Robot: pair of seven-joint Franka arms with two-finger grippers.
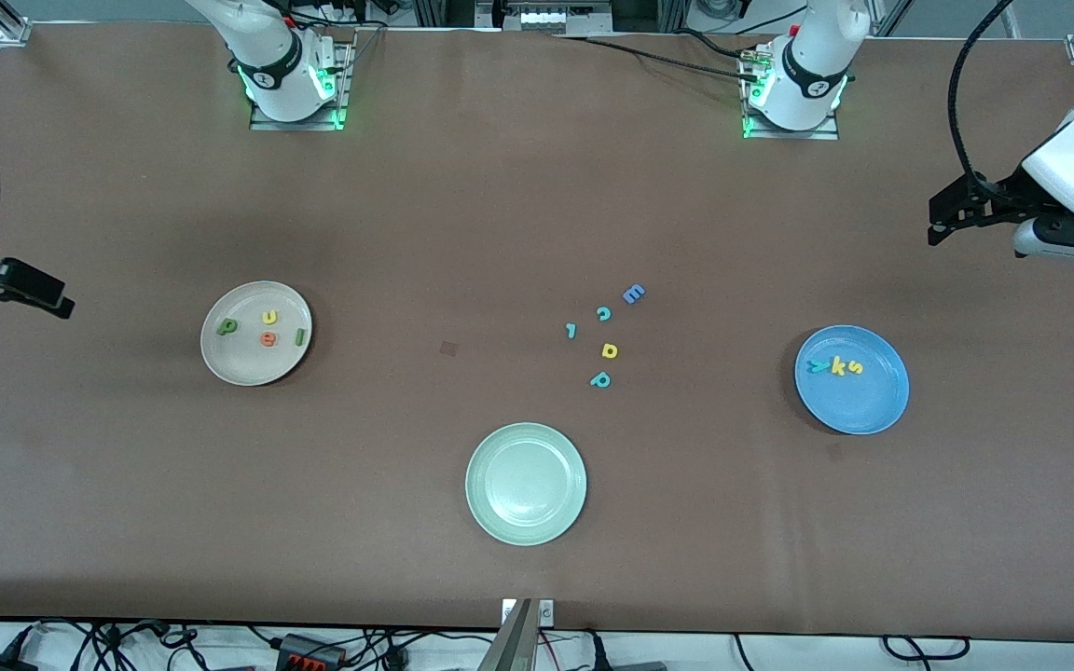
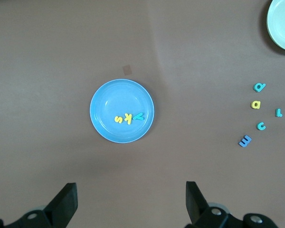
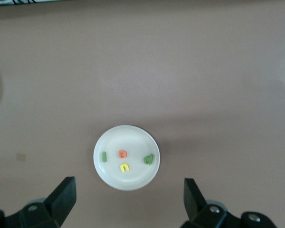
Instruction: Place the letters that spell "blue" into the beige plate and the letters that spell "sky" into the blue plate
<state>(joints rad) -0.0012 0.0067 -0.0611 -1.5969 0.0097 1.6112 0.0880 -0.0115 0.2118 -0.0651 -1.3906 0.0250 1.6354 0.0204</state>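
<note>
Both words plated (image 1: 255,333), (image 1: 851,379); left tool (image 2: 128,202), right tool (image 3: 128,199) spread, empty. Risk: grabbing leftover letters (image 1: 604,337) needlessly.

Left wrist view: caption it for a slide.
Open left end effector hovers over the table above the blue plate holding s, k, y; five spare letters lie beside it.

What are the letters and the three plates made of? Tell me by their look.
Letters in the beige plate and blue plate, like the orange e and yellow k: likely foam, with matte, flat colour and thick cut edges. The plates, including the pale green plate: smooth with a soft sheen and faint rings, so plastic or glazed ceramic; unclear which.
</note>
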